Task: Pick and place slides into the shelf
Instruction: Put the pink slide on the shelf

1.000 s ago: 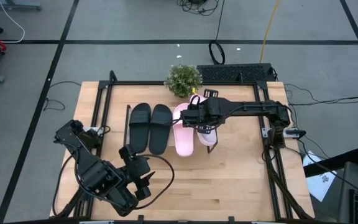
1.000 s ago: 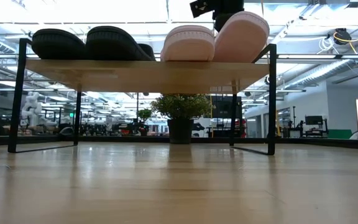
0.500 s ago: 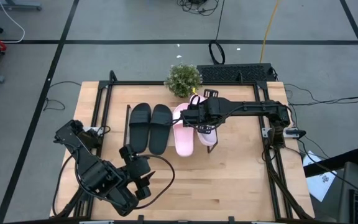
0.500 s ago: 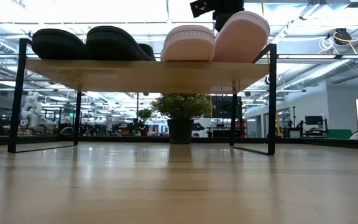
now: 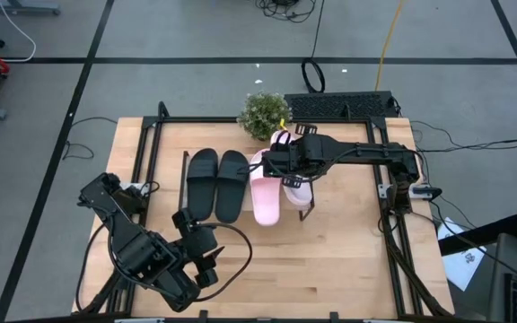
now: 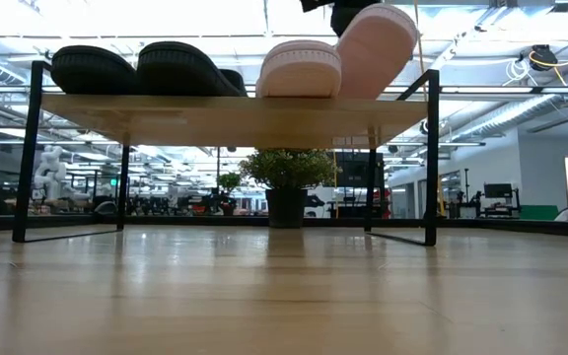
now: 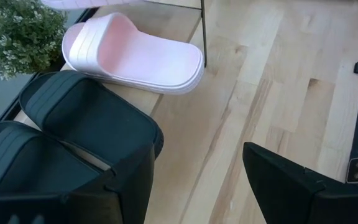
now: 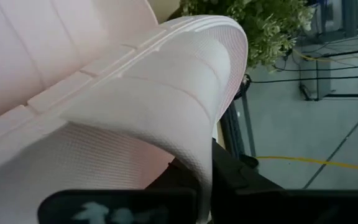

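High view: right gripper [image 5: 287, 164] clamps 4th pink slide [image 5: 296, 190], tilted over shelf [image 5: 183, 184]; next, lower flat, release.

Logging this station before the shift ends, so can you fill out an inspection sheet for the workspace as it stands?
Surface: wooden tabletop, front area bare.
Job's things: shelf holds the black pair and one pink slide lying flat; the second pink slide is tilted at the shelf's right end, front end raised off the board.
Clutter: potted plant behind the shelf.
Grippers: right gripper shut on the second pink slide; left gripper open, parked near the table's front left.
Cables: black leads run along both table sides; more cables on the floor, including a yellow one.
Surroundings: grey floor with dark lines; a lab room shows beyond the table in the low view.
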Motion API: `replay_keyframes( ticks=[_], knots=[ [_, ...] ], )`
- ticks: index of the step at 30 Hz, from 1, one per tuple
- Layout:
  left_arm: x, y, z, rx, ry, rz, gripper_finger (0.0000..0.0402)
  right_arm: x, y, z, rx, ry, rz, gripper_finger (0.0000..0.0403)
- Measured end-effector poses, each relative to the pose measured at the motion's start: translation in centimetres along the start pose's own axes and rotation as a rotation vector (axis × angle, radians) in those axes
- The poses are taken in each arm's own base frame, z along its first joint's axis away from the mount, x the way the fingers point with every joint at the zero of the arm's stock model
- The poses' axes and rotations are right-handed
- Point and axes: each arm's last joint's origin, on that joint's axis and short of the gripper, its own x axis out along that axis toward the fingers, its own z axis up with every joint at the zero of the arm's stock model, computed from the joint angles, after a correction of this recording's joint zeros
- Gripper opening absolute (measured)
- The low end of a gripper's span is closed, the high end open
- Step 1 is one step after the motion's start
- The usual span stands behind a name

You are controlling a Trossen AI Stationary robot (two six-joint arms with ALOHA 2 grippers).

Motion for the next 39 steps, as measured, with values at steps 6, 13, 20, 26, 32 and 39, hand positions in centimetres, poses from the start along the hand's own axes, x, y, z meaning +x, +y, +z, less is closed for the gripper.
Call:
replay_keyframes(
  ticks=[6, 13, 20, 26, 32, 39],
  knots=[
    [0.0, 0.0, 0.0, 0.001, 0.011, -0.006, 0.0243, -0.2, 0.3, -0.1, 0.001, 0.002, 0.026, 0.0],
    [0.0, -0.1, -0.1, 0.008, 0.012, -0.008, 0.0243, -3.0, -0.8, -1.7, 0.104, -0.07, 0.068, 0.0],
    [-0.1, -0.1, -0.1, 0.025, 0.019, -0.013, 0.0243, -7.6, -0.7, -4.5, 0.278, -0.163, 0.236, 0.0],
    [-0.1, -0.1, -0.1, 0.042, 0.018, -0.013, 0.0243, -9.4, 1.8, -5.3, 0.307, -0.184, 0.295, 0.0],
    [-0.1, -0.1, -0.1, 0.041, 0.019, -0.014, 0.0243, -7.9, 4.7, -3.8, 0.24, -0.131, 0.253, 0.0],
    [-0.2, -0.2, -0.3, 0.046, 0.018, -0.019, 0.0243, -7.0, 5.0, -3.0, 0.151, -0.181, 0.092, 0.0]
  ],
)
